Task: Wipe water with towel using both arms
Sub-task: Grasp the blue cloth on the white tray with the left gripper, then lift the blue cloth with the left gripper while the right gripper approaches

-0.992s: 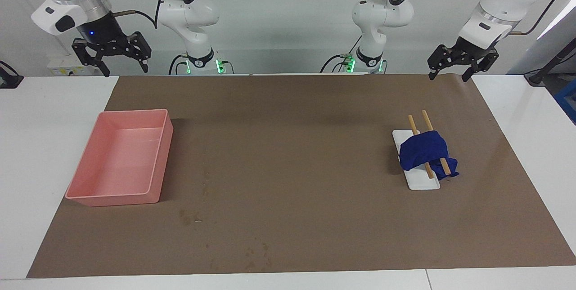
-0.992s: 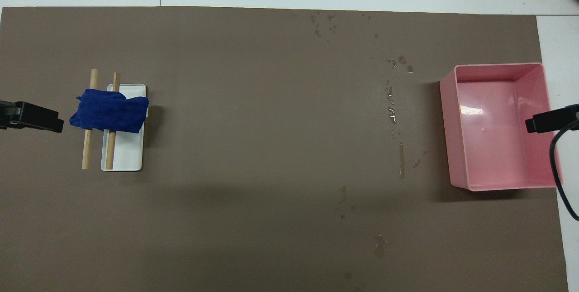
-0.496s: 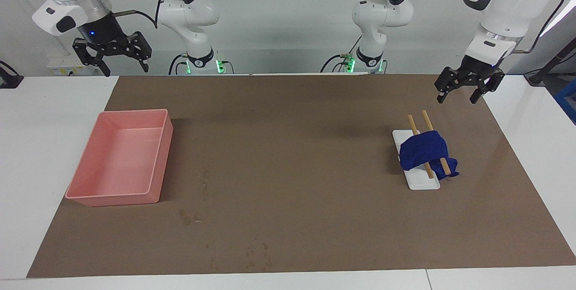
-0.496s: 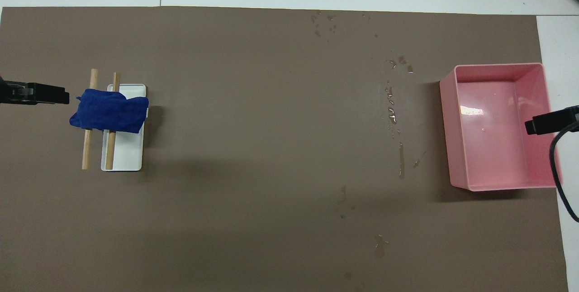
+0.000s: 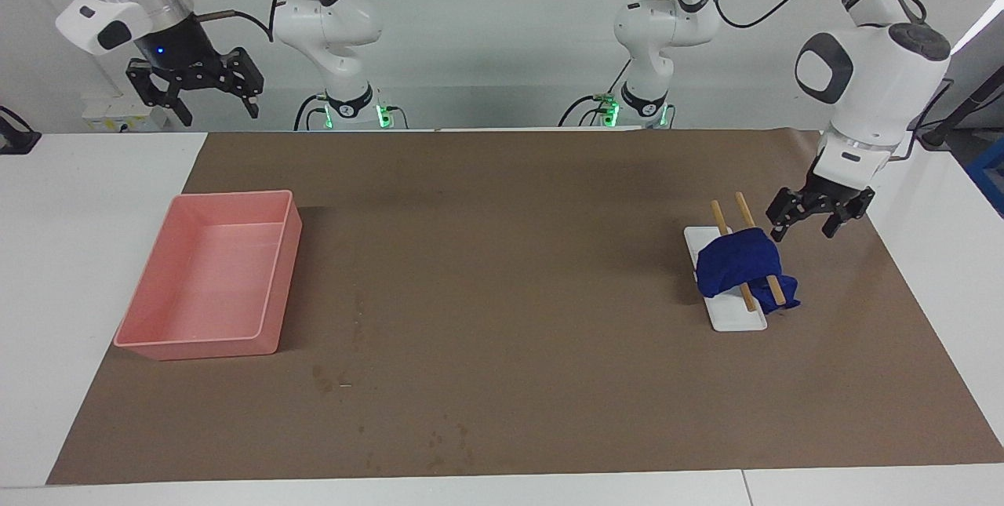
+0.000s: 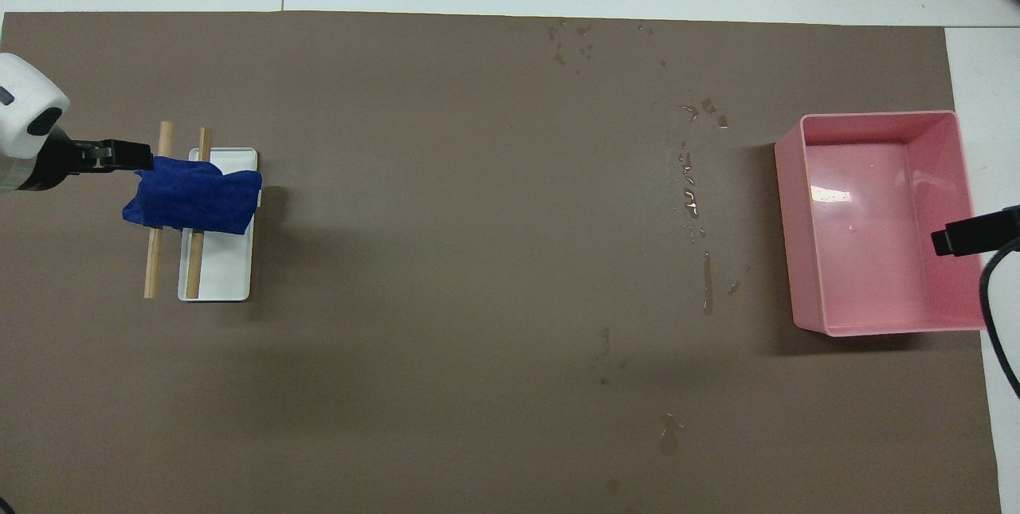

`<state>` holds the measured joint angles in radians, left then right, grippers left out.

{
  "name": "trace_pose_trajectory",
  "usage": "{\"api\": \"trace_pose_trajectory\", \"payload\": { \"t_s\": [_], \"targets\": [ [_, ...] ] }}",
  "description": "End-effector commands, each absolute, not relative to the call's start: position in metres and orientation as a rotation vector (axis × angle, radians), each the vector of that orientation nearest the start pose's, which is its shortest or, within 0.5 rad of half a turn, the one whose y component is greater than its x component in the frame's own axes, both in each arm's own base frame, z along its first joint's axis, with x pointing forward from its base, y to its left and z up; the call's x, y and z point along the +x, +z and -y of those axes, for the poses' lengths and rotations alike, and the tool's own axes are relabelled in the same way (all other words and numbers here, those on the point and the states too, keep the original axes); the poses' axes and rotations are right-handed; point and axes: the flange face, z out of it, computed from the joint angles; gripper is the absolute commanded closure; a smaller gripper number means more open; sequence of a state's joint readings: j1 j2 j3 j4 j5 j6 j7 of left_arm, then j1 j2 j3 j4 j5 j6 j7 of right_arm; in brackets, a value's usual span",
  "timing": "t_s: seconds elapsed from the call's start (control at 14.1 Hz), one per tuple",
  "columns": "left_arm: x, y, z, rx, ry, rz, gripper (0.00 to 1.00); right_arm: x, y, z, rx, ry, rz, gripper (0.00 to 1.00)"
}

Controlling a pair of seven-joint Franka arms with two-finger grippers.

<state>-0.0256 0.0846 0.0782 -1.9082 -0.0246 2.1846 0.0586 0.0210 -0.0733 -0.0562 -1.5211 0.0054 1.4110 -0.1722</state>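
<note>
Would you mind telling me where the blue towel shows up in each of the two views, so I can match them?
Facing view: the towel is toward the picture's right, draped over two wooden sticks on a white tray.
Overhead view: the towel is toward the picture's left, on the same sticks.
Shared landmark: the pink tray at the right arm's end of the table.

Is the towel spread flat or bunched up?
Bunched: the towel drapes in wrinkled folds over two sticks on the white tray.
</note>
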Motion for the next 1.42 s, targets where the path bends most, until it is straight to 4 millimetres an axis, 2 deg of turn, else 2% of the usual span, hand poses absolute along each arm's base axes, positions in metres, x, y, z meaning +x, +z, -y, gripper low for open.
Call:
{"api": "trace_pose_trajectory", "payload": {
  "t_s": [0.0,0.07,0.21,0.35,0.42,0.5,0.64,0.71,0.78,0.92,0.99,1.13,1.27,1.35],
  "targets": [
    [0.582,0.445,-0.023,-3.134,-0.324,0.050,0.00,0.503,0.663,0.013,-3.118,0.049,0.248,0.00],
    [0.579,0.443,-0.022,-3.136,-0.317,0.050,0.07,0.502,0.657,0.013,-3.088,0.027,0.212,0.00],
    [0.578,0.441,-0.023,-3.136,-0.317,0.053,0.27,0.498,0.651,0.008,-3.028,0.034,-0.032,0.00],
    [0.577,0.438,-0.022,-3.137,-0.310,0.051,0.44,0.496,0.651,-0.004,-2.981,0.057,-0.283,0.00],
    [0.576,0.435,-0.022,-3.137,-0.303,0.051,0.54,0.497,0.648,-0.020,-2.959,0.072,-0.367,0.00],
    [0.576,0.435,-0.022,-3.138,-0.300,0.051,0.69,0.500,0.648,-0.036,-2.911,0.057,-0.469,0.00],
    [0.575,0.435,-0.022,-3.138,-0.298,0.053,0.95,0.505,0.643,-0.050,-2.720,0.089,-0.752,0.00],
    [0.575,0.434,-0.022,-3.139,-0.291,0.056,1.00,0.508,0.638,-0.056,-2.618,0.123,-0.864,0.00],
    [0.576,0.436,-0.022,-3.139,-0.291,0.051,1.00,0.511,0.635,-0.061,-2.535,0.145,-0.945,0.00],
    [0.581,0.446,-0.021,-3.175,-0.269,0.088,1.00,0.514,0.635,-0.090,-2.402,0.180,-1.086,0.00],
    [0.587,0.464,-0.019,-3.230,-0.242,0.142,1.00,0.515,0.636,-0.104,-2.324,0.198,-1.172,0.00],
    [0.592,0.501,-0.019,-3.336,-0.158,0.339,1.00,0.520,0.639,-0.116,-2.158,0.232,-1.311,0.00],
    [0.590,0.538,-0.008,-3.365,-0.115,0.666,1.00,0.528,0.643,-0.117,-1.893,0.310,-1.510,0.00],
    [0.588,0.554,0.001,-3.369,-0.075,0.861,1.00,0.527,0.643,-0.125,-1.840,0.344,-1.565,0.00]
  ]
}}
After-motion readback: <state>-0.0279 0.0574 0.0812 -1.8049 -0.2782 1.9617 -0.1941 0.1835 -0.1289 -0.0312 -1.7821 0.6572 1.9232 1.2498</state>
